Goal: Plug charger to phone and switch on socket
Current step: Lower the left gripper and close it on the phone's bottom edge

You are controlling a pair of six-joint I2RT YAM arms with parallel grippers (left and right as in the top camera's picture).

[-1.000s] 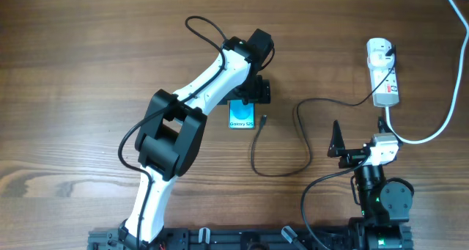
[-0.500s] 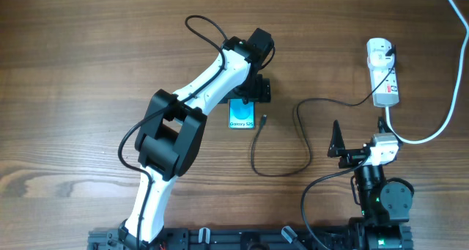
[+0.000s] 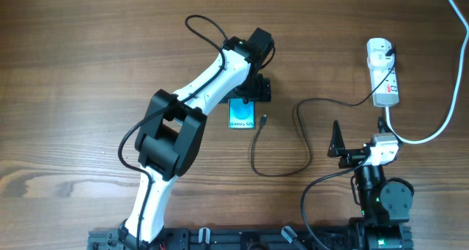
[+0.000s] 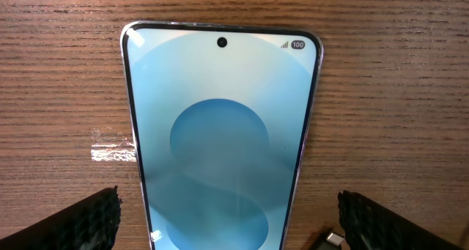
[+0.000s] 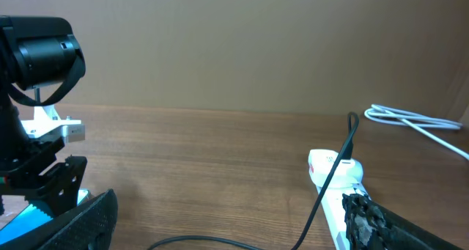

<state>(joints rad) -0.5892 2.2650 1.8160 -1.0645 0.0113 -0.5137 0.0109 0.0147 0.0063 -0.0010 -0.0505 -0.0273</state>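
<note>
Counted on the desk (image 3: 80, 67): two tools; one phone (image 3: 242, 116); one charger (image 3: 253, 153); one socket (image 3: 385, 78); one white lead (image 5: 401, 116).

Phone: small flat rectangle, face up; bright cyan screen with darker rounded shapes; thin pale rim; "Galaxy" lettering near the short edge that shows clear of the left tool (image 3: 251, 94) from overhead; a punch-hole lens and a "100" mark near one short edge in the left wrist view.

Charger: thin black cable, looped loosely on the desk; small dark connector tip (image 3: 262, 120); black plug end (image 3: 388, 53) seated in the socket near its rounded end.

Socket: white, elongated, red markings.

Left tool: spread wide, pinching nothing; directly over one short end of the phone, one finger to either side, a gap visible on both sides.

Connector tip: just beside the phone's long edge, on the side toward the right tool (image 5: 231, 206); not in the phone.

Right tool: spread, empty; well apart from the phone; socket ahead of it and near.
</note>
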